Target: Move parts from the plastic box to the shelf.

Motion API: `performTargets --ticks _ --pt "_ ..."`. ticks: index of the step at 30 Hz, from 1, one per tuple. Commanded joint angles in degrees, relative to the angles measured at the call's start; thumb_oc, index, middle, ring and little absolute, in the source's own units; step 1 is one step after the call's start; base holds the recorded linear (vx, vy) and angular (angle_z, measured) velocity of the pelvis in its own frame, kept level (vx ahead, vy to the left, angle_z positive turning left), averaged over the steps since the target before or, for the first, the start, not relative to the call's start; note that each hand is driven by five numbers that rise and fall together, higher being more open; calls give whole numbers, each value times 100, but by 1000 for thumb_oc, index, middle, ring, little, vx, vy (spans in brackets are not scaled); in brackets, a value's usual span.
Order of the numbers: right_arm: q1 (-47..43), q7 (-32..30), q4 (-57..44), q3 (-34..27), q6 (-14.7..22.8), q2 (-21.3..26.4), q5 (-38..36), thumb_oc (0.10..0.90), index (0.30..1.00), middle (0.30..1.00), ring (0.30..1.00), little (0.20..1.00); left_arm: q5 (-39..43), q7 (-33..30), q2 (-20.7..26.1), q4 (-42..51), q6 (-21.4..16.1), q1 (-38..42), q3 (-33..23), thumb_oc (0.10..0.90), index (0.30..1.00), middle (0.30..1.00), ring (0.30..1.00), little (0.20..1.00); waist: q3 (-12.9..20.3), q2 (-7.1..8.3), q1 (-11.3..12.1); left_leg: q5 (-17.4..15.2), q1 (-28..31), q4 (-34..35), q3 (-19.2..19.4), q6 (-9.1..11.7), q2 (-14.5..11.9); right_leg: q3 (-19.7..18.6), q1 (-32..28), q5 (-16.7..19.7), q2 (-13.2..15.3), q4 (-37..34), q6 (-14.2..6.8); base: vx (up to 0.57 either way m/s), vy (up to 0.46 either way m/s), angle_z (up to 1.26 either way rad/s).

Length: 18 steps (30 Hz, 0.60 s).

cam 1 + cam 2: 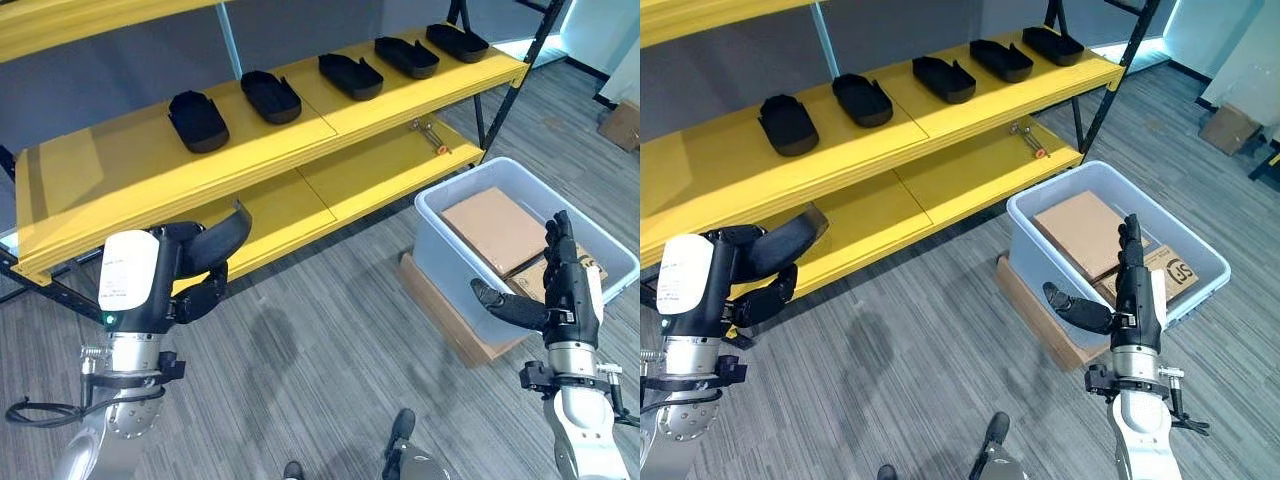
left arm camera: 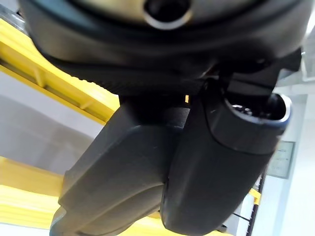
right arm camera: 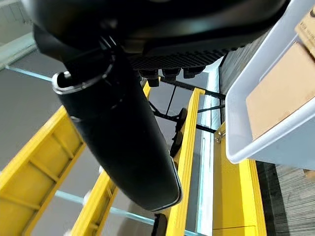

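My left hand (image 1: pixel 195 272) hangs low in front of the yellow shelf (image 1: pixel 120 170), its fingers curled on a black part (image 1: pixel 228 235) that points at the lower board; the left wrist view shows this part (image 2: pixel 118 182) beside the thumb. Several black shoe-shaped parts (image 1: pixel 198 120) lie in a row on the shelf's middle board. My right hand (image 1: pixel 565 285) stands open, fingers straight up and thumb out, at the near rim of the grey plastic box (image 1: pixel 440 235). Inside the box lie flat cardboard pieces (image 1: pixel 492 228).
The plastic box rests on a flat cardboard carton (image 1: pixel 450 318) on the grey floor. A small orange-tipped tool (image 1: pixel 430 135) lies on the shelf's lower board. A black shelf leg (image 1: pixel 520 70) stands behind the box. Another carton (image 1: pixel 622 125) sits at far right.
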<state>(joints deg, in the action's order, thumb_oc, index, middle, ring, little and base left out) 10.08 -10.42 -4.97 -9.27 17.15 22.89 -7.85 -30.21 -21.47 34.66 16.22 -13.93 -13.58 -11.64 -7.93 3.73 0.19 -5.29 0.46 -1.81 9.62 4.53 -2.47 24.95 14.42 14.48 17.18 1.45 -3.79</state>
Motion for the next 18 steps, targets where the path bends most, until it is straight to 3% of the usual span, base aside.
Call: performTargets --ticks 1,3,5,6,8,9,10,11,13,16,18 --pt "-371 -151 -561 -244 467 185 169 900 1000 1000 1000 1000 -145 -723 257 817 -254 535 -607 400 300 300 300 300 38 -113 -27 -400 -49 53 -114 -293 131 126 -751 87 623 -368 -1092 -61 234 23" --pt "-273 -136 -512 -223 445 102 206 900 1000 1000 1000 1000 -167 -740 287 790 -239 503 -645 400 300 300 300 300 -36 -95 -52 -303 -57 75 -140 -424 290 89 -662 110 790 -43 -1029 -104 316 30" --pt "-254 -138 -498 -223 430 90 218 900 1000 1000 1000 1000 -151 -734 310 779 -226 486 -667 400 300 300 300 300 -61 -109 -86 -280 -20 109 -176 -465 307 -83 -595 22 785 160 -1004 -25 180 43" --pt "-256 -139 -472 -209 440 73 210 900 1000 1000 1000 1000 -151 -739 331 761 -214 505 -652 400 300 300 300 300 -105 -143 -151 -254 23 142 -243 -503 306 -421 -513 -44 671 323 -967 -14 140 31" --pt "-161 -61 -409 -195 436 58 134 900 1000 1000 1000 1000 -58 -675 357 682 -230 552 -532 400 300 300 300 300 -148 -235 -418 -102 80 267 -463 -593 302 -1631 -231 -579 -80 733 -708 21 215 26" --pt "-104 -9 -398 -208 440 69 91 900 1000 1000 1000 1000 -16 -609 353 644 -243 563 -469 400 300 300 300 300 -126 -249 -523 -57 103 307 -584 -628 322 -2089 -250 -948 -574 860 -611 119 214 56" --pt "56 82 -374 -257 424 92 7 900 1000 1000 1000 1000 87 -448 292 607 -275 595 -358 400 300 300 300 300 -53 -205 -626 10 115 380 -750 -651 383 -2509 -287 -1502 -1294 1149 -403 85 139 55" --pt "62 85 -379 -261 425 92 3 900 1000 1000 1000 1000 90 -443 291 611 -273 595 -357 400 300 300 300 300 -51 -200 -625 37 100 381 -748 -644 384 -2506 -273 -1479 -1293 1146 -391 74 77 77" --pt "153 126 -375 -282 435 82 -16 900 1000 1000 1000 1000 134 -351 211 609 -281 593 -321 400 300 300 300 300 87 -131 -677 86 71 456 -898 -661 468 -2729 -389 -1653 -1707 911 -254 75 -6 69" --pt "240 180 -363 -256 483 90 -72 900 1000 1000 1000 1000 223 -274 126 550 -269 617 -238 400 300 300 300 300 178 -60 -737 123 -9 438 -1079 -689 566 -3255 -309 -1468 -2196 335 -134 72 -32 29" --pt "327 236 -436 -267 479 118 -74 900 1000 1000 1000 1000 265 -176 106 537 -298 675 -131 400 300 300 300 300 161 -48 -799 138 -69 335 -1253 -687 642 -3544 -276 -1364 -2243 257 -149 42 -14 11"
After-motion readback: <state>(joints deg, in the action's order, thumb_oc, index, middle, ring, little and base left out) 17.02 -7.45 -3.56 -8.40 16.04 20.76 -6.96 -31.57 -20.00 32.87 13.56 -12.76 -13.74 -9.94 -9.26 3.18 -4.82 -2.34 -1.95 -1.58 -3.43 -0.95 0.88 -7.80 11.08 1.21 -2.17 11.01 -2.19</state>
